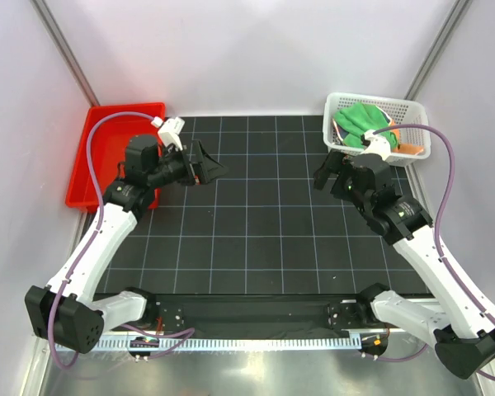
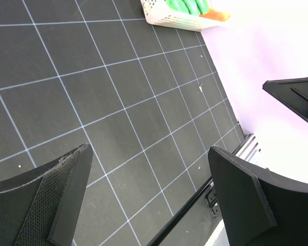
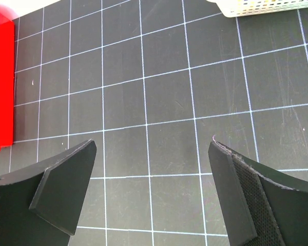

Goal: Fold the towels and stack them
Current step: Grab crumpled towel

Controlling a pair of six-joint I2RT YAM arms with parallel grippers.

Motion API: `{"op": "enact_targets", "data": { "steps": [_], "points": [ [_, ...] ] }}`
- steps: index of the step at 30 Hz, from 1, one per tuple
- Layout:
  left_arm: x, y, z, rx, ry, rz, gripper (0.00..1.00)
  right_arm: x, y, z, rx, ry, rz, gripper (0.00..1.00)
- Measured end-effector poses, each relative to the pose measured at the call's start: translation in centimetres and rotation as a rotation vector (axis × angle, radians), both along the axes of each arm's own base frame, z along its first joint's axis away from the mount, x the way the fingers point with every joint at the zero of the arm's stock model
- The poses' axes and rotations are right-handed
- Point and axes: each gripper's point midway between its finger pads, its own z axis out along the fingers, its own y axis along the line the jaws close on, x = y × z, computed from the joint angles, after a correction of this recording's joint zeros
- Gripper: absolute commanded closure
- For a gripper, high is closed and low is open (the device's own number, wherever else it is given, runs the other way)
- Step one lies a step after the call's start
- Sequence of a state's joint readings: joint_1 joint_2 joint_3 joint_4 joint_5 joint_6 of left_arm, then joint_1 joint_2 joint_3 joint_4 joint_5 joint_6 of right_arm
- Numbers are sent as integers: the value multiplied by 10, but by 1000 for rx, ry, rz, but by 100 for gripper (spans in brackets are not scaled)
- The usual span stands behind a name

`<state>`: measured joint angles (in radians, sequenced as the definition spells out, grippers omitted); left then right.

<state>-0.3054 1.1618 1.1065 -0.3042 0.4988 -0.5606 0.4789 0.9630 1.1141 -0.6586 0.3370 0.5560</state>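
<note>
1. Layout. The red tray [image 1: 84, 177] sits at the far-left corner of the surface [image 1: 256, 239], and none of its visible part holds cloth. The left pincer [image 1: 208, 165] hangs above the gridded mat just beside the tray with its fingers spread wide, holding nothing. The middle of the mat is bare. The right pincer [image 1: 331, 176] hovers near the white mesh basket [image 1: 371, 96], also spread wide and holding nothing.

2. Location of the work. All the towels lie bunched in the basket at the far-right corner. The green towel [image 1: 359, 121] is on top, and an orange towel [image 1: 412, 148] shows at the basket's right side. A third towel just shows at the basket's left side.

3. Step in hand (judged). No towel is out yet, so the first action is likely to extract one.

4. Recommended procedure.
- Use the right pincer, which is nearest the basket.
- Take the green towel first. It lies uppermost and should lift without dragging the others.
- Pinch a raised fold or edge, not the middle of the heap.
- Lift straight up until the cloth clears the rim. The light basket may otherwise tip or slide.
- Lay the towel on the bare centre of the mat, where both pincers can reach its corners for flattening.

5. Caution. If a second towel rises with the first, let go and grip again higher up.
</note>
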Motion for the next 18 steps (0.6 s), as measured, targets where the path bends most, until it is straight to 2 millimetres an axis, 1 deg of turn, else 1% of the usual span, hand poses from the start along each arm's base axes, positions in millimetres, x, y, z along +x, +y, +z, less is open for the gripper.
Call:
{"op": "enact_targets", "data": {
  "steps": [5, 7, 9, 11, 13, 14, 15, 16, 17, 18],
  "points": [
    [0, 0, -5, 7, 5, -1, 0, 4, -1, 1, -20, -11, -2, 0],
    [-1, 1, -13, 16, 17, -3, 0, 11, -7, 0, -57, -17, -35, 0],
    [-2, 1, -20, 23, 32, -4, 0, 27, -15, -2, -119, -21, -81, 0],
    [-2, 1, -25, 28, 44, -4, 0, 48, -22, -4, -174, -9, -115, 0],
    [-2, 2, -28, 32, 49, -2, 0, 80, -40, -9, -212, 25, -163, 1],
    [-1, 2, -29, 35, 49, 2, 0, 102, -48, -9, -226, 56, -180, 4],
    [-1, 2, -29, 36, 48, 2, 0, 116, -71, -9, -231, 66, -239, 6],
    [-1, 2, -29, 37, 48, 4, 0, 135, -90, -9, -237, 82, -280, 10],
    [-1, 2, -29, 38, 48, 5, 0, 152, -109, -12, -246, 102, -316, 15],
    [-1, 2, -29, 38, 47, 4, 1, 168, -127, -17, -257, 120, -347, 27]
  ]
}}
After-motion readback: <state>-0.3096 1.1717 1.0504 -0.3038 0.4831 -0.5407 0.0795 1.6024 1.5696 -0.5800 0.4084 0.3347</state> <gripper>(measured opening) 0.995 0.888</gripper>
